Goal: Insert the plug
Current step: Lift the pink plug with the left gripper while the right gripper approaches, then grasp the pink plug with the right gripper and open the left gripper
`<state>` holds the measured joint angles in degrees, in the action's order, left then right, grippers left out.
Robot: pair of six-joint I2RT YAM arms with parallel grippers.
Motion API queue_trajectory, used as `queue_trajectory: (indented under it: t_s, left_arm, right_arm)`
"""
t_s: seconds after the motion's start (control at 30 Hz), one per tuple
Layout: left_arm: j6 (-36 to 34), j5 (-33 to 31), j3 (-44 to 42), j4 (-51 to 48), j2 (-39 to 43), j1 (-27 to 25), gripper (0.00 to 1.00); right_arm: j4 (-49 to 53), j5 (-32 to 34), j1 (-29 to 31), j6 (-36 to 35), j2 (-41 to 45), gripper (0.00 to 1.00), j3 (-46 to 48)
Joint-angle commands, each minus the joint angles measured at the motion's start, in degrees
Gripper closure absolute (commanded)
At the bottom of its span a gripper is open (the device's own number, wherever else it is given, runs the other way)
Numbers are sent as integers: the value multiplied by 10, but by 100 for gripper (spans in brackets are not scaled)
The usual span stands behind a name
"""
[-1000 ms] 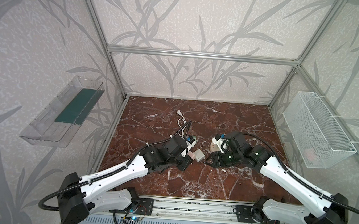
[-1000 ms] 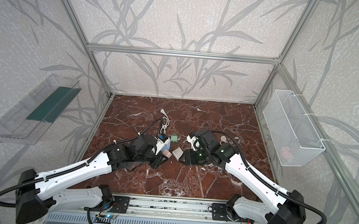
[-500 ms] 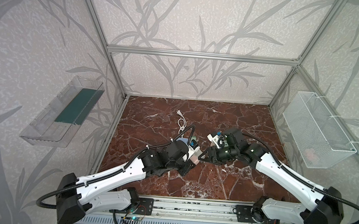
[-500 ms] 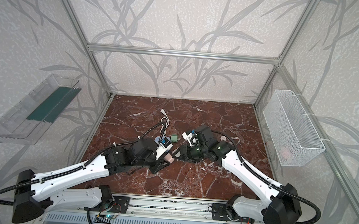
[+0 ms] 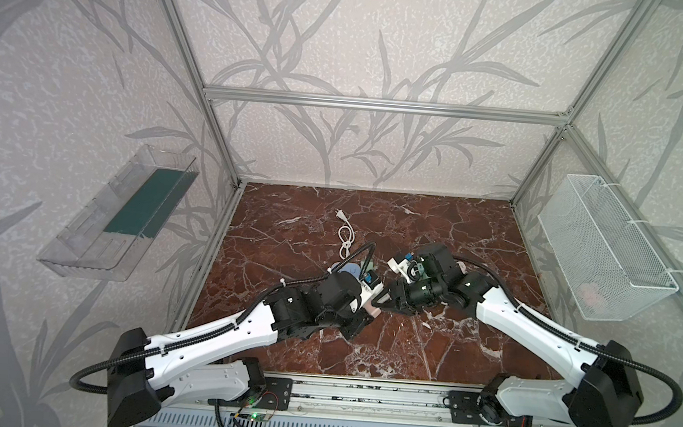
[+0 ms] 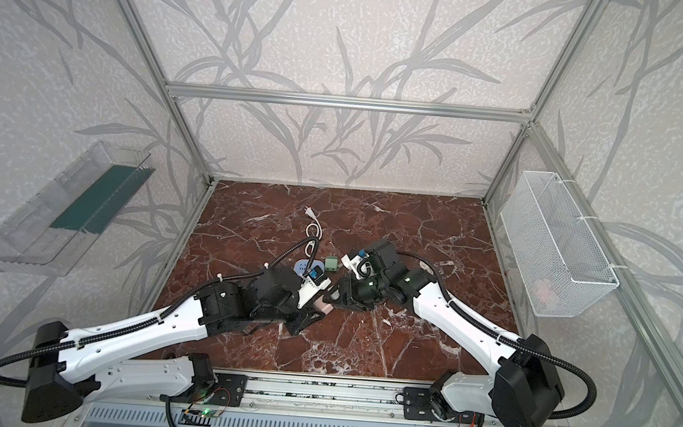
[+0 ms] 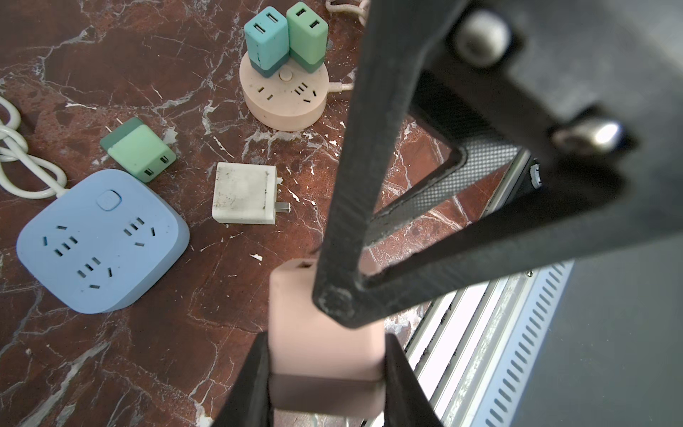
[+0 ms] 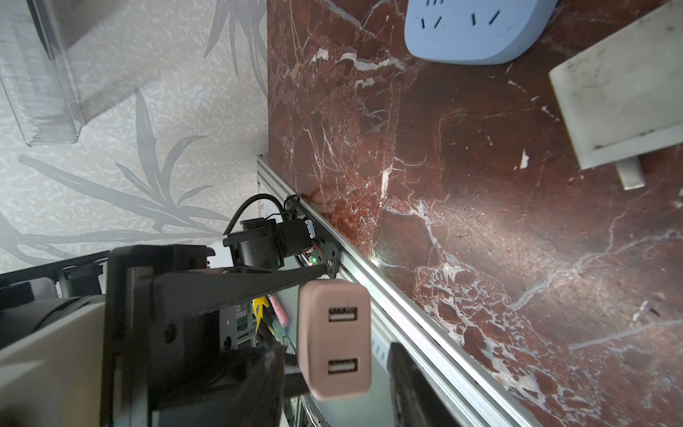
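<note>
My left gripper (image 7: 327,355) is shut on the pink plug (image 7: 295,307), holding it by its sides above the marble floor. The plug (image 8: 334,340) turns its two USB ports to the right wrist camera. My right gripper (image 8: 334,369) is open, its jaws either side of that end with a gap on both sides. One of its fingers (image 7: 347,185) crosses in front of the plug. In both top views the two grippers meet at the plug (image 5: 375,307) (image 6: 322,305) near the middle. A blue power strip (image 7: 99,240) and a round pink power strip (image 7: 284,96) lie behind.
Two teal chargers (image 7: 284,37) stand plugged into the round strip. A loose green charger (image 7: 138,149) and a white charger (image 7: 244,194) lie on the floor, with a white cable (image 5: 346,240) further back. A wire basket (image 5: 603,252) hangs on the right wall, a clear tray (image 5: 123,214) on the left.
My right gripper has moved left up to the pink plug and its jaws have narrowed around the end. The left arm has shifted slightly right and back with the plug.
</note>
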<state>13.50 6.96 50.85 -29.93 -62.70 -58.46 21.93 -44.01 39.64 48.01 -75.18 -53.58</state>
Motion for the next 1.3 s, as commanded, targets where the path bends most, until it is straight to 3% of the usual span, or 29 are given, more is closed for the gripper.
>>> queue_trajectory:
  t_s: [0.0,0.87,0.97,1.0,1.03,1.1,1.13,1.2,1.27]
  left_arm:
    - [-12,-11,19,10,10,-5,100]
    - [-16,-24,22,27,-18,-11,100]
    - [-22,-32,22,27,-23,-11,100]
    - [-24,-35,23,26,-25,-11,100]
    - [-24,-38,26,24,-29,-11,100]
    - [-24,-44,31,21,-39,-10,100]
    - [-23,-49,37,16,-46,-11,92]
    - [-19,-63,47,10,-57,-10,42]
    - [-15,-80,57,5,-63,-10,15]
  right_arm:
    - [-35,-29,-3,17,-4,55,14]
    - [-73,-41,1,34,-6,68,37]
    - [-70,-42,1,28,-8,78,37]
    - [-72,-44,1,28,-10,94,37]
    - [-73,-45,1,28,-12,100,38]
    - [-74,-42,0,25,-16,100,37]
    - [-71,-35,0,23,-18,100,36]
    - [-70,-28,-2,21,-22,100,32]
    - [-72,-16,-6,20,-29,100,29]
